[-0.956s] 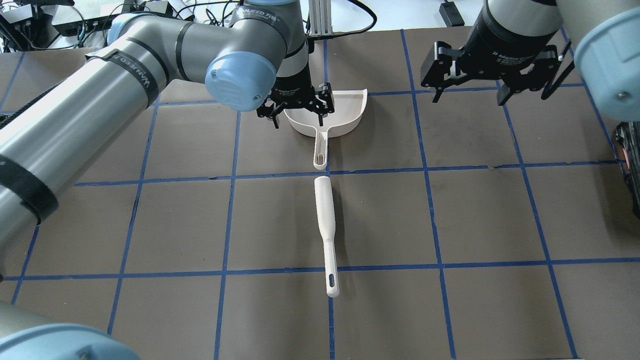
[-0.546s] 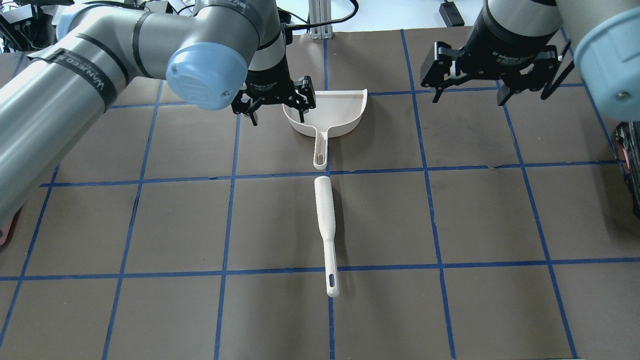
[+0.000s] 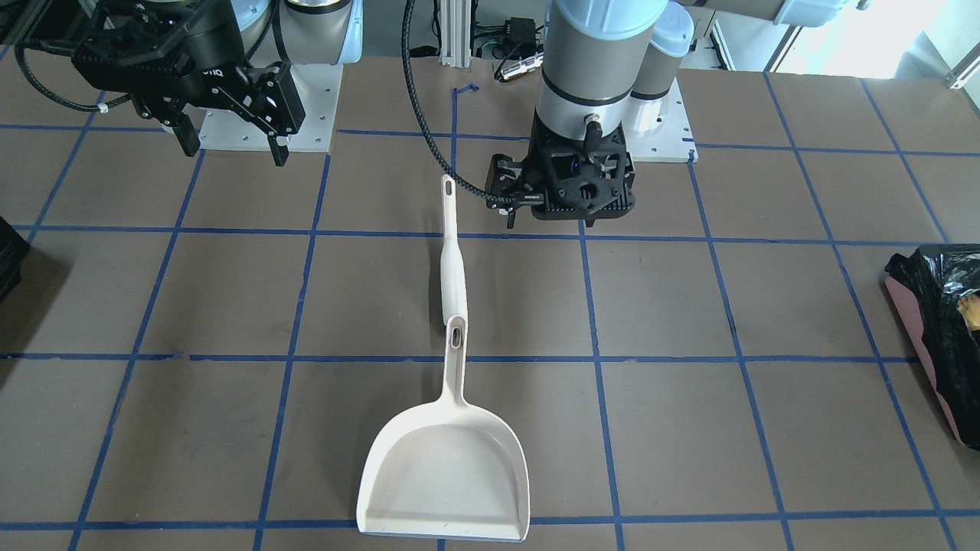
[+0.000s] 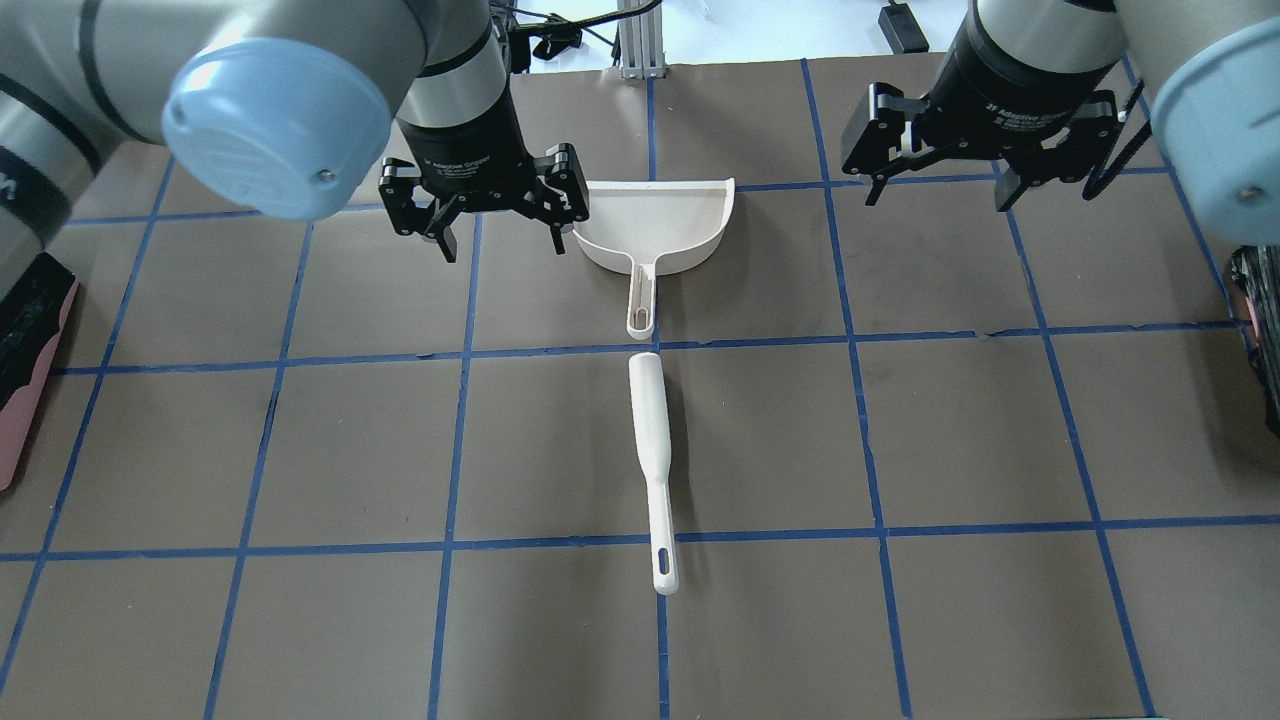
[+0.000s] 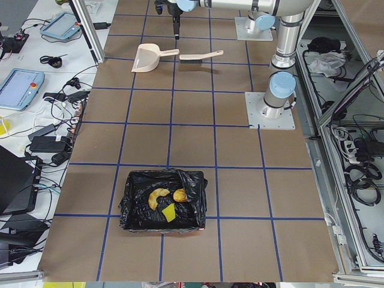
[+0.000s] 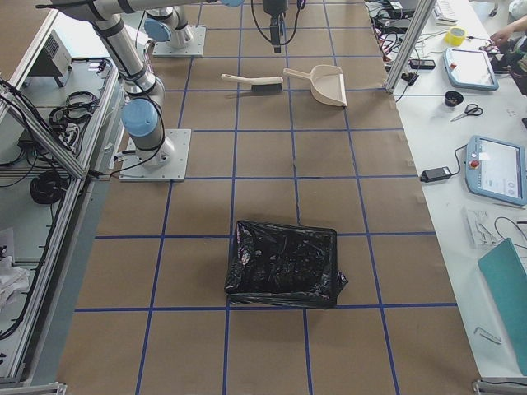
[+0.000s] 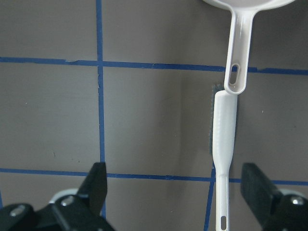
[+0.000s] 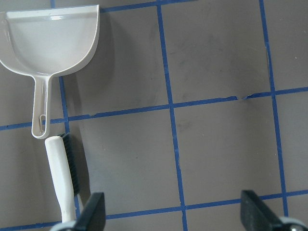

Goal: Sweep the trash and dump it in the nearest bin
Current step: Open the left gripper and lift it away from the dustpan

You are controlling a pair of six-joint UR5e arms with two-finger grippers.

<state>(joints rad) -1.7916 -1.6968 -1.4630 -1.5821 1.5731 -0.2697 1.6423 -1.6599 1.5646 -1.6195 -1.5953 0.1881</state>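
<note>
The three trash bits lie in the bin (image 5: pixel 139 198), a pinkish box with a crinkled black bag: a tan croissant piece (image 5: pixel 157 198), a brown roll (image 5: pixel 179 195) and a yellow wedge (image 5: pixel 168 212). The bin also shows at the left edge of the overhead view (image 4: pixel 22 400) and at the right edge of the front view (image 3: pixel 930 337). A white dustpan (image 4: pixel 660 225) lies empty on the mat, with a white brush (image 4: pixel 650 440) in line with its handle. My left gripper (image 4: pixel 500 245) is open and empty, just left of the dustpan. My right gripper (image 4: pixel 937 195) is open and empty, to its right.
A second black-bagged bin (image 6: pixel 284 263) stands on my right side and shows as a dark shape at the overhead view's right edge (image 4: pixel 1262 330). The brown mat has a blue tape grid. Both arm bases (image 3: pixel 260 122) stand at the near edge.
My left arm has swung left, taking its open gripper from over the dustpan's left rim to the mat beside it. The right arm, dustpan and brush have not moved.
</note>
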